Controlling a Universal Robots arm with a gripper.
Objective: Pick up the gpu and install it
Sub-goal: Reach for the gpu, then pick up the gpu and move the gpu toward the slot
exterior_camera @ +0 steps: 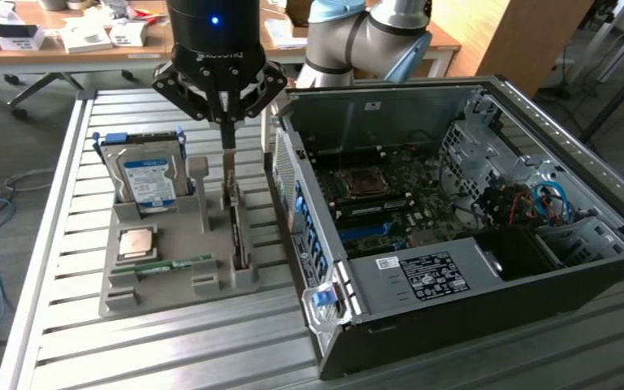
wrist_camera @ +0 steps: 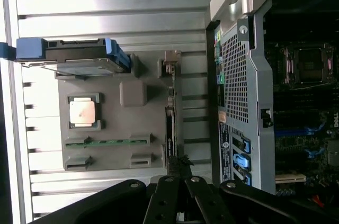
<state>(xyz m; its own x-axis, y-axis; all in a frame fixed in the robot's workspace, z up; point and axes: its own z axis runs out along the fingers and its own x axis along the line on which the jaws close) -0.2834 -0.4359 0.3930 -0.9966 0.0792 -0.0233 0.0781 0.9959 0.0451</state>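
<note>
Within grey tray (exterior_camera: 188,236) slots: gpu (exterior_camera: 237,236), hard drive (exterior_camera: 149,175)

Gripper (exterior_camera: 227,140) hangs over the tray (exterior_camera: 188,236), fingers shut on nothing above the gpu (exterior_camera: 236,223). The card stands upright in its slot, just beside the open case (exterior_camera: 421,341). A hard drive (exterior_camera: 147,175) stands upright at the tray's far end.

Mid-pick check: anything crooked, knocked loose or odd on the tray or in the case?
Nothing stands out. The gpu stands on edge in its tray slot, with the gripper shut on nothing above it. The hard drive sits upright in its holder, and the case lies open beside the tray.
</note>
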